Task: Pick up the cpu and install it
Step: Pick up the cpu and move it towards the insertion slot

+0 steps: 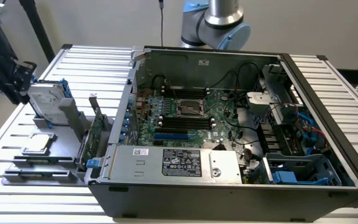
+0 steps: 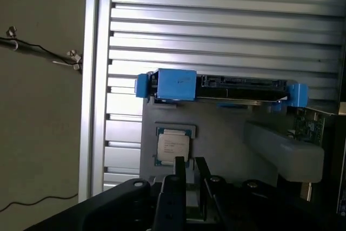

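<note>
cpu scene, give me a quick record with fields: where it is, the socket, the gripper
cpu: lying flat on the grey holder, outside the case
socket: looks empty, on the motherboard in the open case
gripper: jaws slightly apart, holding nothing, near the cpu
hard drive: standing on the holder beside the cpu

Lettering on cpu [image 2: 173, 147] too small to read, corner nearest gripper [image 2: 189, 162] hidden behind it, arm [image 1: 219, 18] cut by picture edge
</note>
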`<state>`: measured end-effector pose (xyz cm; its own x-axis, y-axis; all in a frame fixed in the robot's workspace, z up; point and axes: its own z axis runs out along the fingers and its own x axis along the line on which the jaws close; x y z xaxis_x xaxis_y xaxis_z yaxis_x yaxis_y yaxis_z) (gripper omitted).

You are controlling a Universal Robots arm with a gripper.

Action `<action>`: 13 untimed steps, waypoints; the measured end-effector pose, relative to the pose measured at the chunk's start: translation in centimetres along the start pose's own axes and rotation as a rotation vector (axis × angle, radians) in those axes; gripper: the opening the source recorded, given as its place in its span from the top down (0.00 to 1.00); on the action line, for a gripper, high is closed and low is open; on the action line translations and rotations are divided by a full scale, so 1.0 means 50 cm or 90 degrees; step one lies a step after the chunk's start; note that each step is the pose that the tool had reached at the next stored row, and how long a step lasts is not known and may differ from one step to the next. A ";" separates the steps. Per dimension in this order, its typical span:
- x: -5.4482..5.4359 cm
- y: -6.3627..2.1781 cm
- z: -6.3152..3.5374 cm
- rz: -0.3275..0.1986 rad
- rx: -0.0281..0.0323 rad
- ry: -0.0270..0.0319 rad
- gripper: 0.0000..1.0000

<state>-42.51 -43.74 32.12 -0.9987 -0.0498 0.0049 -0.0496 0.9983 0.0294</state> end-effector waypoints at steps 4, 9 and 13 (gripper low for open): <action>0.005 -0.003 0.009 0.000 0.0001 0.0000 0.58; 0.020 -0.005 0.027 0.000 0.0000 -0.0001 0.40; 0.029 -0.006 0.042 0.000 0.0000 -0.0002 0.40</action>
<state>-43.95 -44.05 30.04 -0.9987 -0.0498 0.0045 -0.0496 0.9983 0.0294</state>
